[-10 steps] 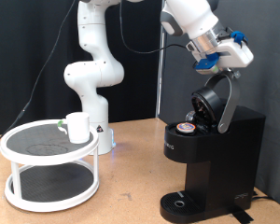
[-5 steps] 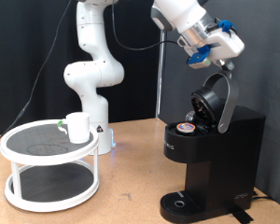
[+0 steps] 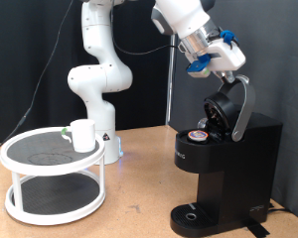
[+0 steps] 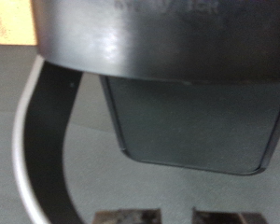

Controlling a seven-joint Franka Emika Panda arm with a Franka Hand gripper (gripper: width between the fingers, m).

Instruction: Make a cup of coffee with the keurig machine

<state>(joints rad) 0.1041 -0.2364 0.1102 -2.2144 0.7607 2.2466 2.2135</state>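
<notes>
The gripper point(image 3: 231, 67) is hanging in open air just above the raised lid point(image 3: 231, 107) of the keurig machine point(image 3: 228, 159); the lid is blocking any straight descent. Below and to the exterior view's left, the pod point(image 3: 199, 134) is sitting exposed. Far left, the cup point(image 3: 82, 135) is standing on the tiered stand point(image 3: 52, 174), well apart.

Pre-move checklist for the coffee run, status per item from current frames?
1. keurig machine lid up: ok, the domed lid stands raised.
2. Pod loaded: ok, an orange-topped pod sits in the holder.
3. cup on drip tray: not ok, it stands on the white two-tier stand at the exterior view's left.
4. hand position: ok, just above the raised lid's top edge.
5. Hand free of any object: ok, the fingertips hold nothing in the wrist view.
</notes>
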